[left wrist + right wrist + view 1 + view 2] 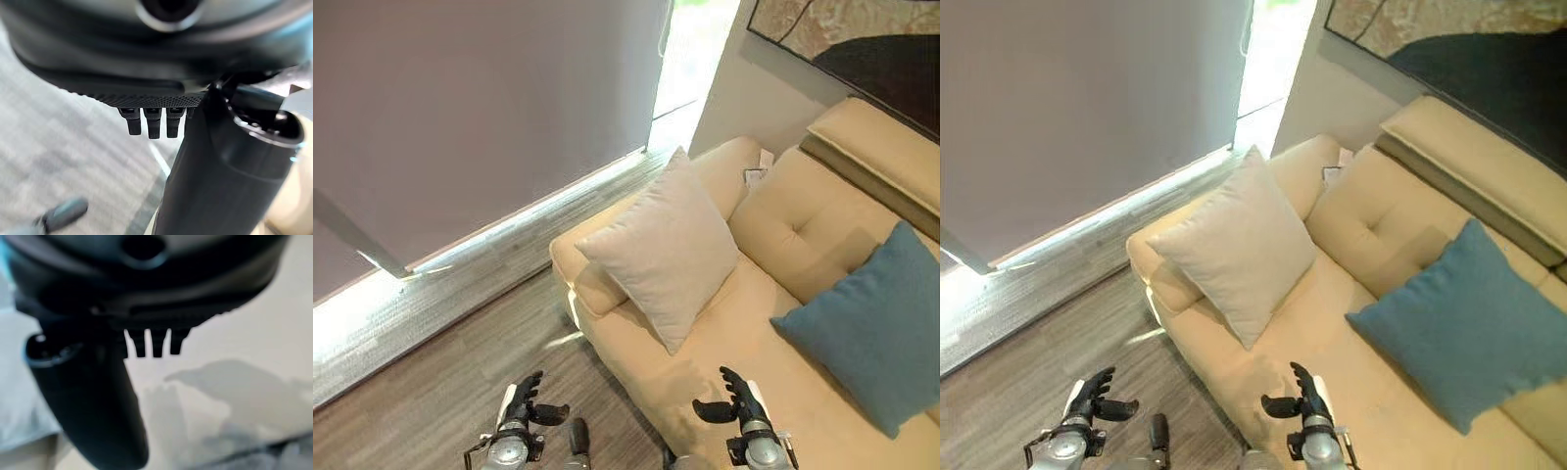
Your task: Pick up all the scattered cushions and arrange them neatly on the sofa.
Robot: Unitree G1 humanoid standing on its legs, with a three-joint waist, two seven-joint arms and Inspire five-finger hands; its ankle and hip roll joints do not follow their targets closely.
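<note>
beige cushion [668, 250] on sofa [803, 230] by armrest, blue cushion [878, 325] well apart, both robot hands [523, 399] [738, 398] empty, fingers relaxed

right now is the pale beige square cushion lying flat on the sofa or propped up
Propped up. The pale beige square cushion stands on one edge on the tan sofa seat, leaning back against the armrest.

Place: home living room | sofa [773, 294] with cushions [666, 250], wall painting [862, 39] (partly seen), wood floor [460, 352]
</note>
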